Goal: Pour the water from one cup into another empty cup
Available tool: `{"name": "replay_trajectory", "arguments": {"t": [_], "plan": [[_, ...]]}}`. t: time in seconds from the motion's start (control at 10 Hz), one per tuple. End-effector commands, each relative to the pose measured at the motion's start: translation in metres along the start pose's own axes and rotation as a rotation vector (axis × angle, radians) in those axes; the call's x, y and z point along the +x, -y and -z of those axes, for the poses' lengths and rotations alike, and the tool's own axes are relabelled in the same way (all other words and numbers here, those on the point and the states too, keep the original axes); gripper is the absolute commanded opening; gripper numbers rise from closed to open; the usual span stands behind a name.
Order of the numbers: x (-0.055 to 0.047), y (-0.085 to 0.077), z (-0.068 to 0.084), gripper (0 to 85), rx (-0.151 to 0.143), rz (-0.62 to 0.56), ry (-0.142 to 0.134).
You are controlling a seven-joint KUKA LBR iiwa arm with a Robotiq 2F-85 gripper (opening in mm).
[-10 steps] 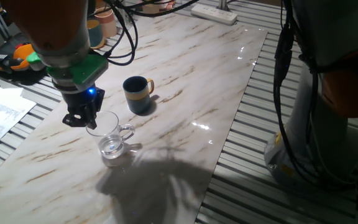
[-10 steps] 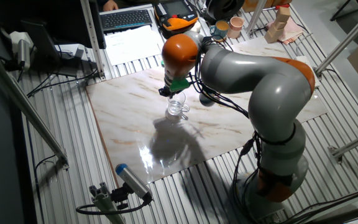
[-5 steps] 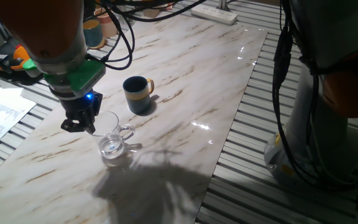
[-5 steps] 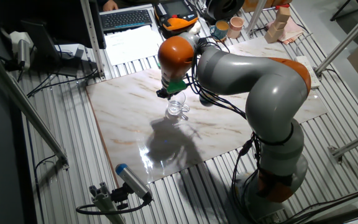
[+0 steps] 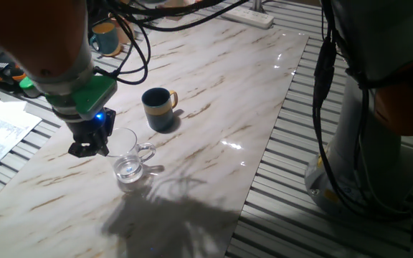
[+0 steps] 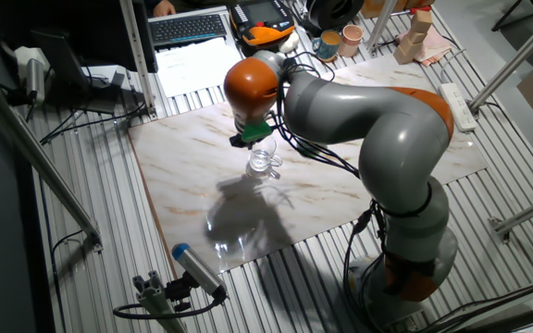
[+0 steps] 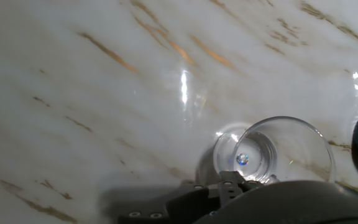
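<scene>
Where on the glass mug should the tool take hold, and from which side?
Judging by shape, grip the glass mug across its open rim wall from above, opposite the loop handle, where the tool hovers. It stands upright holding water, so keep it level.

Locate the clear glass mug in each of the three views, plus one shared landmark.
One fixed view: glass mug lower left of centre, beside the gripper.
The other fixed view: glass mug at centre, under the arm's wrist.
Hand view: glass mug lower right, seen from above.
Shared landmark: the marble tabletop under the mug in all three.
</scene>
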State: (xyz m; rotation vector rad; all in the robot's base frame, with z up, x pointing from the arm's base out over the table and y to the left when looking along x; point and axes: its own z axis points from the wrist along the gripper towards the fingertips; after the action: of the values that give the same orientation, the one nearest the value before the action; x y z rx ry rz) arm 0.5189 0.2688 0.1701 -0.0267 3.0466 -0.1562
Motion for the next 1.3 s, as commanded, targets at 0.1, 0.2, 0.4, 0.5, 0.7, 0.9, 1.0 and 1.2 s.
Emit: {"name": "replay_trajectory", "arguments": {"t": [0.1, 0.2, 0.4, 0.5, 0.7, 0.9, 1.0, 1.2], "plan": [[0.0010, -0.0017, -0.0012, 0.0, 0.030, -0.001, 0.005], [0.0014, -0.0020, -0.0016, 0.0, 0.044, -0.001, 0.008], [0.0018, -0.0022, -0.0015, 0.0, 0.068, -0.002, 0.013], [0.0019, -0.0025, -0.0012, 0.0, 0.078, -0.007, 0.016], [0.0023, -0.0030, -0.0001, 0.0, 0.104, -0.019, 0.012], [0.0035, -0.0039, 0.0008, 0.0, 0.126, -0.023, 0.008], [0.0040, -0.0041, 0.0008, 0.0, 0.137, -0.025, 0.007], [0.0041, -0.0041, -0.0001, 0.0, 0.155, -0.025, 0.007]]}}
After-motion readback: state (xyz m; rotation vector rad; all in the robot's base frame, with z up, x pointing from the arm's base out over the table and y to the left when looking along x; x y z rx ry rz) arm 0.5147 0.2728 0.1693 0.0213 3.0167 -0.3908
